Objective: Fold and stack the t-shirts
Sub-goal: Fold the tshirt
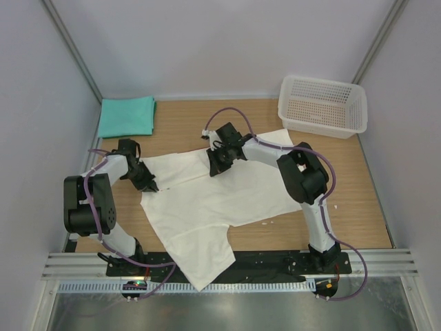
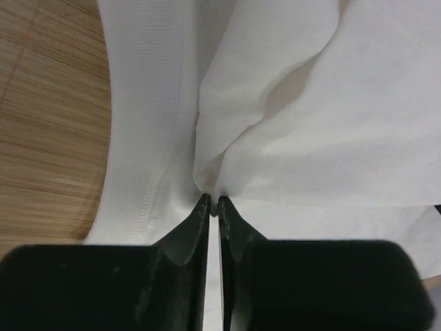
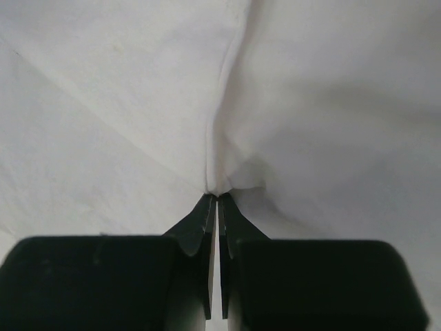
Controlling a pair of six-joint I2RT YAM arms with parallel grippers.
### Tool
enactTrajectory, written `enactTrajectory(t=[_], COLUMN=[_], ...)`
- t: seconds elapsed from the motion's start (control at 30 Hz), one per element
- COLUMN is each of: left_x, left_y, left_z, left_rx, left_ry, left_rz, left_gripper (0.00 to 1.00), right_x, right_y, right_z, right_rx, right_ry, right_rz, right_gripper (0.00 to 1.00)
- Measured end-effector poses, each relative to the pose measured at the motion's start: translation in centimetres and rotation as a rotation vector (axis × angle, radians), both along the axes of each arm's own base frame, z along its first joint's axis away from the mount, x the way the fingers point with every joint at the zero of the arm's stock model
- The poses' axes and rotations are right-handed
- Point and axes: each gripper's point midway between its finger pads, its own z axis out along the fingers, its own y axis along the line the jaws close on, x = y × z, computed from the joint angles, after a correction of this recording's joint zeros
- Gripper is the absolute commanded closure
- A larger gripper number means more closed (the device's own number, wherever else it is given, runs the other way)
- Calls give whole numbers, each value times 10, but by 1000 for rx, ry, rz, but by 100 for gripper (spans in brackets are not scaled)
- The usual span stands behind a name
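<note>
The white t-shirt (image 1: 220, 203) lies spread across the middle of the table; no print shows on it. One end hangs over the near edge between the arm bases. My left gripper (image 1: 149, 185) is shut on a pinch of cloth at the shirt's left edge. In the left wrist view the left gripper (image 2: 213, 201) nips a raised fold of the white t-shirt (image 2: 324, 124). My right gripper (image 1: 215, 165) is shut on cloth a little in from the shirt's far edge. In the right wrist view the right gripper (image 3: 218, 198) holds a small pucker of the white t-shirt (image 3: 310, 103). The teal-green t-shirt (image 1: 126, 116) lies folded at the back left.
A white mesh basket (image 1: 322, 105) stands at the back right corner. Bare wooden table (image 1: 358, 200) shows to the right of the shirt and at the left (image 2: 48, 138). Metal rails run along the near edge (image 1: 386, 262).
</note>
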Motion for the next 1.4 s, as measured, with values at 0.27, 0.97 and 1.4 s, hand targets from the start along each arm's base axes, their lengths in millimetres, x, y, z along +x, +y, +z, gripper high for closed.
enactTrajectory(t=[0.27, 0.97, 1.4], left_x=[-11, 31, 66], left_y=[-2, -5, 18], left_z=[17, 0, 0], left_rx=[-12, -57, -51], left_ry=[-15, -19, 12], left_rz=[2, 28, 27], left_gripper=[56, 68, 63], right_x=[-7, 35, 40], right_y=[-22, 44, 55], right_z=[7, 31, 8], right_rx=[-65, 89, 50], right_ry=[13, 45, 20], right_rz=[-29, -155, -168], right_gripper=[76, 71, 63])
